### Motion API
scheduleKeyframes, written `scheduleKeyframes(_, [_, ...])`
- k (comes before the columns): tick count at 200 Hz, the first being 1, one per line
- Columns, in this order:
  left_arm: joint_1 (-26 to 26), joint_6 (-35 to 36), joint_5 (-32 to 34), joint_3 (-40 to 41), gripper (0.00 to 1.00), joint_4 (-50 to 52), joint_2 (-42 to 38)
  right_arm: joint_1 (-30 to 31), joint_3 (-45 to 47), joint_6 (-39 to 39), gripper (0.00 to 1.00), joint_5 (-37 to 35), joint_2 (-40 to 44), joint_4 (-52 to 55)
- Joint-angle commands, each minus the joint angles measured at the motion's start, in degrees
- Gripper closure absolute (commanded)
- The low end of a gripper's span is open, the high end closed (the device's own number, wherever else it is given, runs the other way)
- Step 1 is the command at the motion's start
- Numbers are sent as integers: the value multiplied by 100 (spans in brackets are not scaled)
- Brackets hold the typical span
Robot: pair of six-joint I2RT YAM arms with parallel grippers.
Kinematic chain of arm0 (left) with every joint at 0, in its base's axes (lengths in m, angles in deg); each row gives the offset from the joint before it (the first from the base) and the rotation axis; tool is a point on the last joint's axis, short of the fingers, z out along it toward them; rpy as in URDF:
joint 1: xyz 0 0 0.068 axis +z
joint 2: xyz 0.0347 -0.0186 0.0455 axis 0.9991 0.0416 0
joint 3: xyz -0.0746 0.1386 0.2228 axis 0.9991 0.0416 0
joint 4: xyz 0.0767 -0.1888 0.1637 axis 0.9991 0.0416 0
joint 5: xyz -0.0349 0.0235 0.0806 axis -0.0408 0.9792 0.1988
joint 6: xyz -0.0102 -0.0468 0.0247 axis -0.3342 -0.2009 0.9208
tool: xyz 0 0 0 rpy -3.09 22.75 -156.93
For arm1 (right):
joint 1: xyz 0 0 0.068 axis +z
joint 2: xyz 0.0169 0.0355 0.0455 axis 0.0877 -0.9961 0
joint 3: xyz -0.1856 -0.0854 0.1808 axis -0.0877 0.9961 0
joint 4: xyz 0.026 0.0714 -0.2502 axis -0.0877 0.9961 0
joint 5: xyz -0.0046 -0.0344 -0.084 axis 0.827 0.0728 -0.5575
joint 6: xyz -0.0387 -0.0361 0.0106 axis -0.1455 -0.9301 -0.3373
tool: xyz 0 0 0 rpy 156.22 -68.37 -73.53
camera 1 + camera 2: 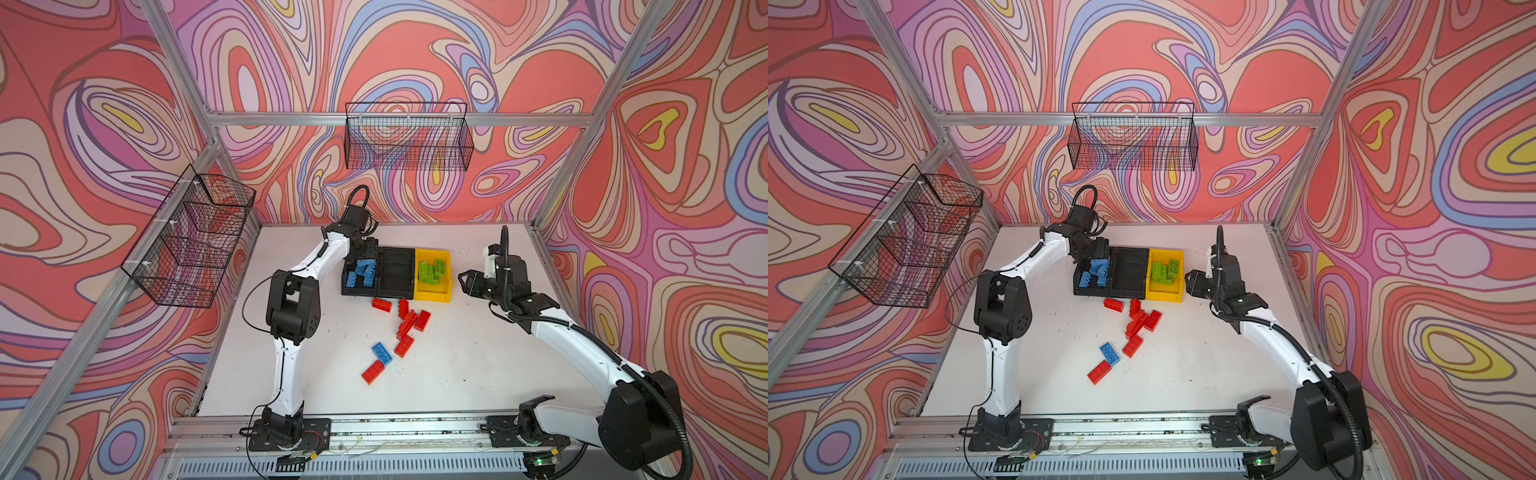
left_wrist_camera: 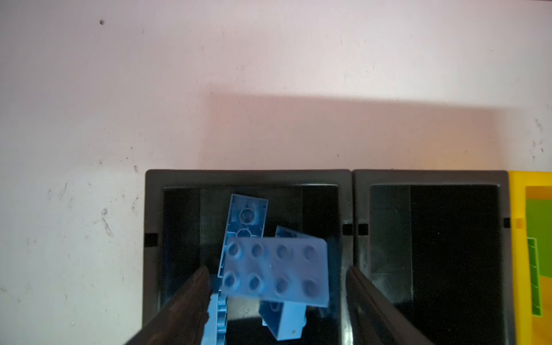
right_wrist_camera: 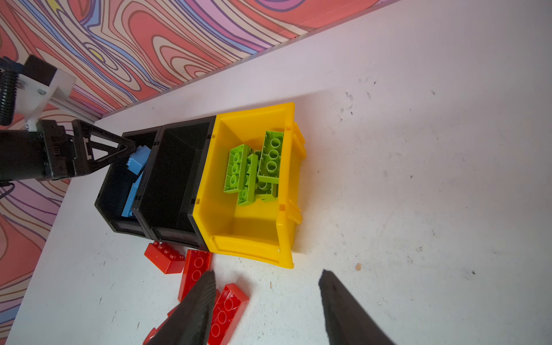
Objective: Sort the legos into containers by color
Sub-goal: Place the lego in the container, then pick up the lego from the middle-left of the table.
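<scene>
Eight-stud blue brick (image 2: 274, 268) over glossy black bin (image 2: 248, 177)
Left gripper (image 2: 277, 272): jaws stand apart either side of it; right gripper (image 3: 267, 274): jaws apart, empty.

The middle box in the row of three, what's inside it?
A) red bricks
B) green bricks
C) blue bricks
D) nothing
D: the middle black bin shows only its bare dark floor; the blue bricks sit in the outer black bin and the green bricks in the yellow bin.
</scene>
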Motion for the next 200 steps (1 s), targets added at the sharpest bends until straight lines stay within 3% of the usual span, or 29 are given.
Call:
scheduleKeyframes(1, [5,-61,122,67,22,-65,-124,16,13,30,40,-61,130,82])
scheduleKeyframes(63, [3,159,92,439,25,-84,-908,11,13,13,40,-122,244,210])
scheduleKeyframes(88, [-83,273,180,1096,25,38,-1621,19,65,29,40,-115,258,205])
scheduleKeyframes(113, [-385,37,227,2258,26,100,-2459,11,109,47,40,-47,186,112])
scheduleKeyframes(165, [-1388,-1596,173,4515,27,103,-3819,12,153,72,40,189,-35,-93])
scheduleKeyframes(200, [-2144,-2537,87,5223,27,-115,-3907,12,188,47,40,248,-54,-107])
